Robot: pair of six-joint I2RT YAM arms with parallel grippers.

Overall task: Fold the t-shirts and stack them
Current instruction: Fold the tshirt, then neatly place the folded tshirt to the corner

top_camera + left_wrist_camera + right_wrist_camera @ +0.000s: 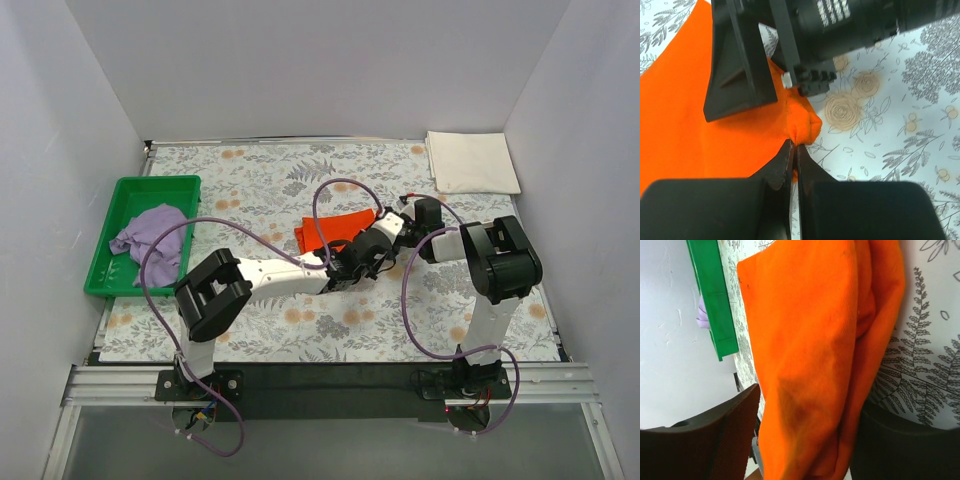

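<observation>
Orange shirt (335, 230) sits mid-table, long axis crosswise, stretching left from both jaws. Left gripper (795, 144) is pinched tight on its near right corner. Right gripper (810, 400) is just beside, fingers straddling cloth; not clamped yet. Fold likely goes leftward.

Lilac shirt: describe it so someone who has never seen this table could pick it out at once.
On the flower-patterned table, find the green tray at the left edge. The lilac shirt lies crumpled inside it. The orange shirt is at mid-table and the cream shirt lies folded flat at the far right corner; only the lilac one is in a tray.
</observation>
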